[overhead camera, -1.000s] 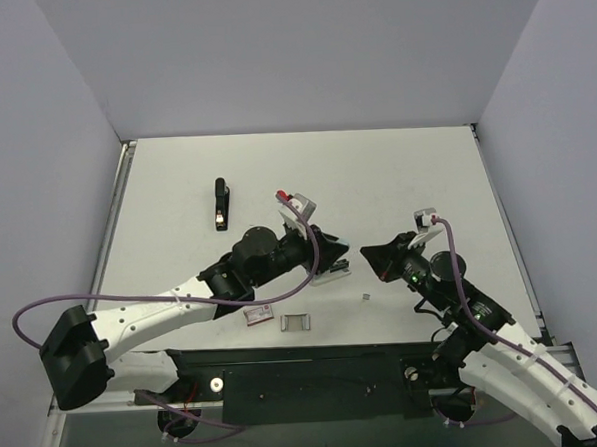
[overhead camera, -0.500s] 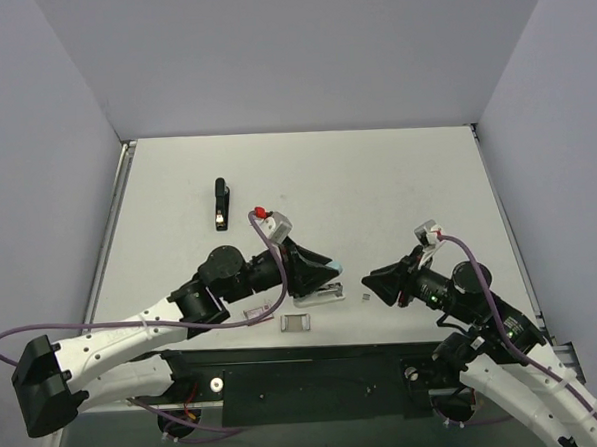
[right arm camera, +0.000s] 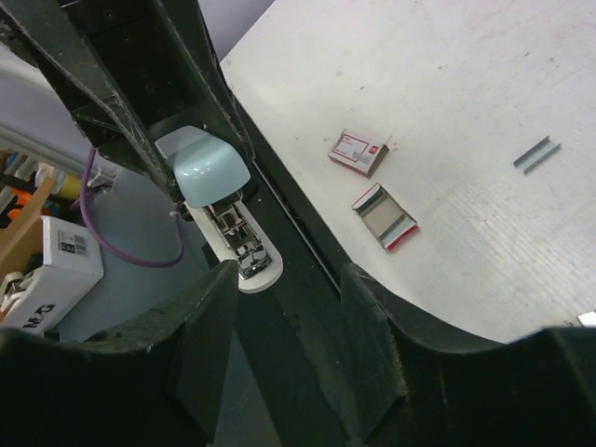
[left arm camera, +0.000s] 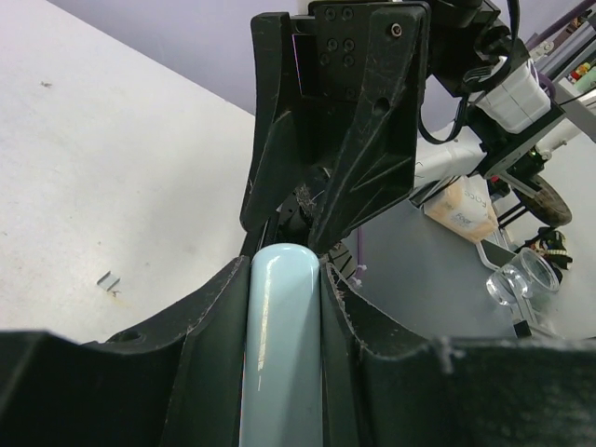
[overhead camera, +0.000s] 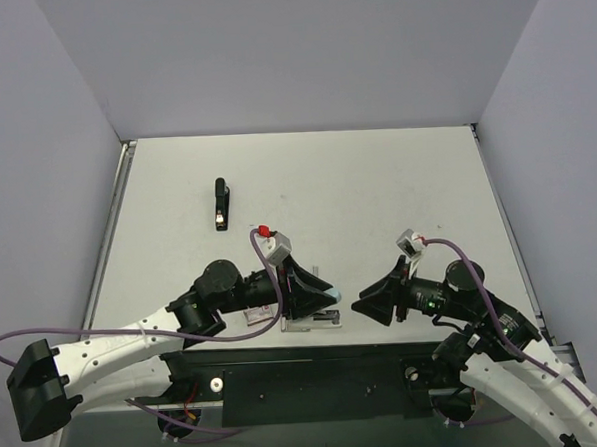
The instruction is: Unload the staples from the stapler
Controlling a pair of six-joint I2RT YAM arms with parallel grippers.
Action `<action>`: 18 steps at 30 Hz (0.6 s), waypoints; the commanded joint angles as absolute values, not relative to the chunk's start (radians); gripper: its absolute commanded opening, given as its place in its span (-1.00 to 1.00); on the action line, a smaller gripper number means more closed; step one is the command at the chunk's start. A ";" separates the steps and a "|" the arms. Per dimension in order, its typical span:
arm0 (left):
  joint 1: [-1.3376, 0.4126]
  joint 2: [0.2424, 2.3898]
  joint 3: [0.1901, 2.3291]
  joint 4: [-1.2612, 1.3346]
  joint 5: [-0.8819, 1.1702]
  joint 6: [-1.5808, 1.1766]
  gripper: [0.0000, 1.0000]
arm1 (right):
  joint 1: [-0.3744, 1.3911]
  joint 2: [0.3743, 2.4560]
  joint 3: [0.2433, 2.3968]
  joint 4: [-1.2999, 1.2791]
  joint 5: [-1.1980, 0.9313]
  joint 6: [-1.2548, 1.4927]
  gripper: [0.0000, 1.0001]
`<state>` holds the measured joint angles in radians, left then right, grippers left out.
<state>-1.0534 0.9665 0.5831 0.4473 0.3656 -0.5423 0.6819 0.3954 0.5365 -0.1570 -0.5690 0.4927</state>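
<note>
**Mia:** Black is the first thing I see on the left. What is it?

**Tom:** It is a thin black bar (overhead camera: 220, 205) with a pale tip. It lies alone on the white table (overhead camera: 376, 179), far from both arms.

**Mia:** What comes next, going right?

**Tom:** A small red-and-white box (right arm camera: 358, 152) sits by the near edge of the table. Just beside it is a little open tray (right arm camera: 384, 217) with red ends. Some loose staples (right arm camera: 537, 154) lie on the table too, apart from the box.

**Mia:** Where is the stapler?

**Tom:** The stapler (right arm camera: 219, 200) is at the near edge of the table, up in the air. It is pale teal on top. Under the top I can see a shiny metal part and a white bottom.

**Mia:** Who holds it?

**Tom:** The left gripper (left arm camera: 284, 270) does. Its two fingers press on the teal top, one on each side.

**Mia:** And the arm on the right?

**Tom:** The right gripper (right arm camera: 289, 345) points at the stapler from the other side. It is near, but it does not touch. Its fingers (right arm camera: 200, 326) are spread apart, and there is nothing between them.
</note>
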 commanded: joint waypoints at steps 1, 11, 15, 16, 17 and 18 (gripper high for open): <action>-1.068 0.936 0.575 0.540 0.402 -0.537 -1.00 | 0.703 0.410 0.512 -0.101 -0.643 0.506 -0.11; -1.089 0.976 0.525 0.537 0.357 -0.485 -1.00 | 0.729 0.385 0.416 -0.143 -0.653 0.479 -0.08; -1.098 0.994 0.526 0.523 0.316 -0.476 -1.00 | 0.761 0.367 0.394 -0.173 -0.611 0.480 -0.08; -1.100 0.996 0.528 0.522 0.287 -0.477 -1.00 | 0.775 0.368 0.388 -0.172 -0.598 0.489 -0.08; -1.103 0.997 0.526 0.523 0.272 -0.477 -1.00 | 0.782 0.368 0.373 -0.158 -0.594 0.495 -0.10; -1.104 0.996 0.523 0.529 0.247 -0.477 -1.00 | 0.802 0.373 0.365 -0.147 -0.572 0.514 -0.10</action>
